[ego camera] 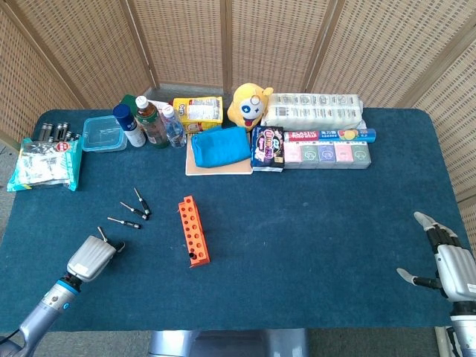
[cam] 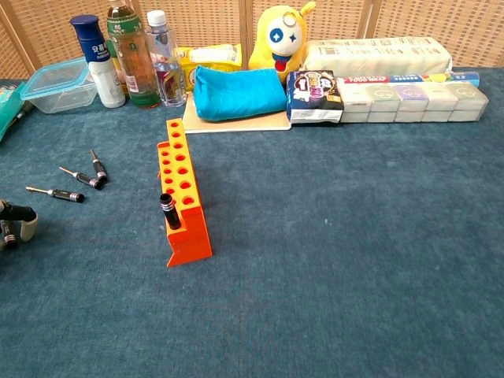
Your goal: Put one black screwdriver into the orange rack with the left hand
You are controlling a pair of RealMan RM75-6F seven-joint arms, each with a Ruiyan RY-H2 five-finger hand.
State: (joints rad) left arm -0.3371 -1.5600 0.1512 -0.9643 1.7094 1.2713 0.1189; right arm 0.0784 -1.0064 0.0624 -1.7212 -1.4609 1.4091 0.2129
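Note:
The orange rack (ego camera: 193, 231) (cam: 183, 197) stands mid-left on the blue table. One black screwdriver (cam: 168, 211) stands upright in a hole at the rack's near end. Three more black screwdrivers (ego camera: 132, 211) (cam: 83, 179) lie loose on the cloth to the rack's left. My left hand (ego camera: 93, 256) hovers low near the front left corner, well clear of the rack and just short of the loose screwdrivers. In the chest view only its fingertips (cam: 14, 223) show at the left edge, closing around another black screwdriver. My right hand (ego camera: 446, 264) hovers at the far right edge with its fingers spread, empty.
Along the back stand bottles (ego camera: 152, 123), a clear plastic box (ego camera: 103, 134), a blue pouch on a board (ego camera: 220, 146), a yellow plush toy (ego camera: 248, 105), snack packs and a row of small boxes (ego camera: 327, 152). A packet with batteries (ego camera: 46, 160) lies at the far left.

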